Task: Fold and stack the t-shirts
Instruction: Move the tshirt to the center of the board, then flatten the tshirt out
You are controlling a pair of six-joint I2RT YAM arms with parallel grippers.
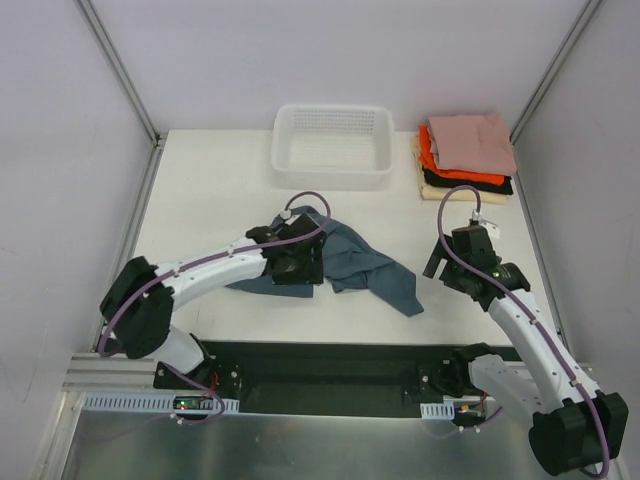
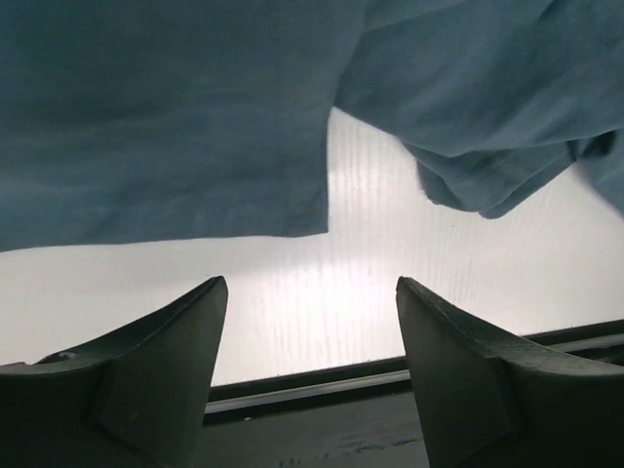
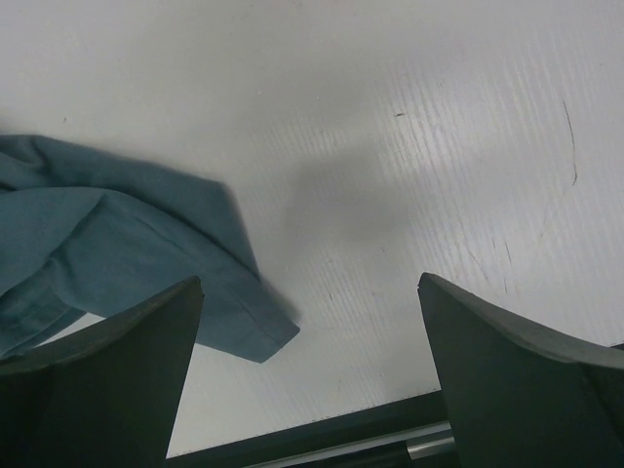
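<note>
Slate-blue t-shirt (image 1: 365,265) crumpled at the middle of the table (image 1: 200,200); folded stack (image 1: 467,150) far right. Left fingers (image 2: 175,341) spread wide, empty, just off its hem; right fingers (image 3: 127,341) likewise parted near a corner. Probably soft, light, floppy: best pinched at hem corners.

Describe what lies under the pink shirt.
Under the pink shirt only edges show: an orange shirt, then a black shirt, then a cream shirt. Their middles are covered, so anything tucked between them cannot be seen.

White arms (image 1: 215,265), black joints (image 1: 135,305), purple cables (image 1: 300,197).
</note>
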